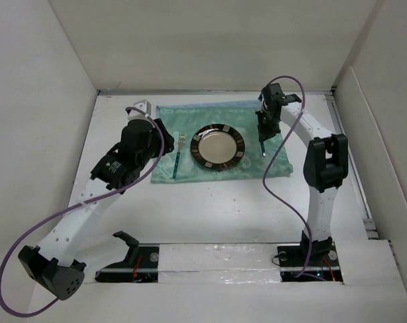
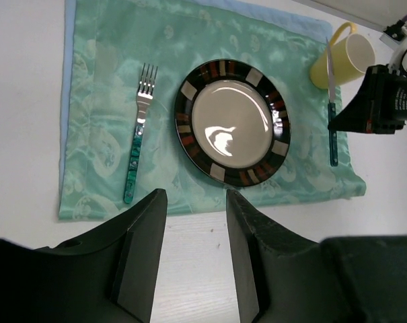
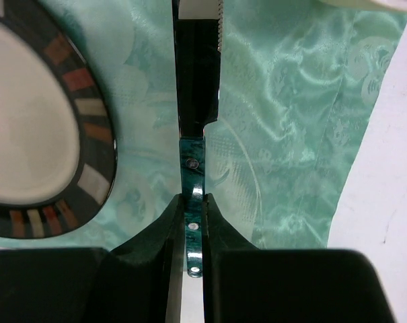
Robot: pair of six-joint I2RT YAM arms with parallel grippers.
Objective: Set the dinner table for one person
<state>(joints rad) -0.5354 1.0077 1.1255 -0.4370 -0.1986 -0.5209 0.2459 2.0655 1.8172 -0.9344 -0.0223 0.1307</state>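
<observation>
On the white dinner table [image 1: 216,208] lies a pale green mat [image 1: 190,114]. A dark-rimmed plate [image 1: 218,147] sits at its middle, and a green-handled fork [image 1: 179,156] lies to the plate's left with its tines pointing away. My right gripper [image 3: 193,196] is shut on the green handle of a knife [image 3: 192,168]. The knife [image 1: 264,145] is over the mat just right of the plate; whether it touches the cloth I cannot tell. My left gripper [image 2: 195,195] is open and holds nothing, high above the mat's left edge.
A yellow cup [image 2: 344,60] stands at the mat's far right corner, close to the right arm's wrist [image 2: 381,101]. White walls enclose the table on three sides. Purple cables loop off both arms.
</observation>
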